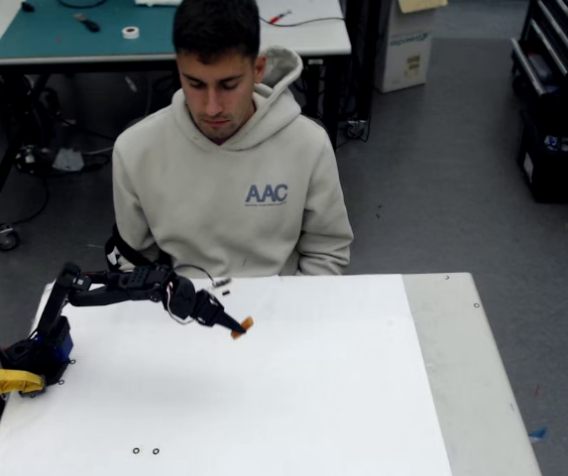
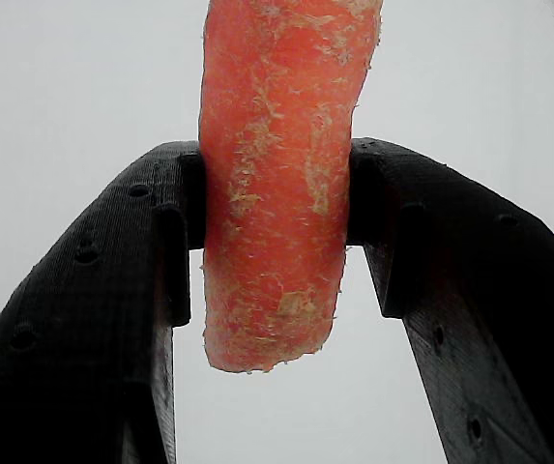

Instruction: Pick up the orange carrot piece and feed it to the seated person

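A black robot arm [image 1: 115, 288] reaches across a white table [image 1: 293, 397] from its base at the left of the fixed view, where a yellow clamp [image 1: 1, 381] fixes it to the table edge. Its claw [image 1: 236, 326] is closed on the carrot [image 1: 242, 325], a small orange chunk that pokes out past the tips, low over the table near its middle. In the wrist view the two black fingers [image 2: 165, 232] press the carrot [image 2: 277, 184] from either side about halfway along its length, and both ends stick out beyond the pinch. The person [image 1: 229, 188] sits behind the far edge of the table in a beige hoodie, looking down toward the claw. The carrot is well apart from the person's mouth, so the rest of the carry is yet to come. The grip is narrow: the contact patch on each side looks small, and the carrot's skin looks rough and damp, so a quick swing could make it rotate or slip free and drop onto the table. The other risk is at the end of the reach, since the hard tips sit close behind the carrot and a fast or overshot approach could bring them against the person's face.
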Action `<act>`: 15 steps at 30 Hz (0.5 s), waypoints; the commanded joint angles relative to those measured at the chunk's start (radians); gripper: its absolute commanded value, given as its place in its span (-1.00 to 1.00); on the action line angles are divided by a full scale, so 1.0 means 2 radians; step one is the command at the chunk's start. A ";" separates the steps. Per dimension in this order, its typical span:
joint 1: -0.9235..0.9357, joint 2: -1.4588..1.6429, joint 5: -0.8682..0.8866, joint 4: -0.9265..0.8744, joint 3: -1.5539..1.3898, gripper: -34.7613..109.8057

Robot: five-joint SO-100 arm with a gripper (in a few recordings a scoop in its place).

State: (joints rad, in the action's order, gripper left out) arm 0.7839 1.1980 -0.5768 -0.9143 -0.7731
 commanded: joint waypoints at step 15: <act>-0.146 -0.128 -0.004 0.001 0.303 -0.54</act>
State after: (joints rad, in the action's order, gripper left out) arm 0.5277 0.9342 -0.5783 -0.9158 -0.3850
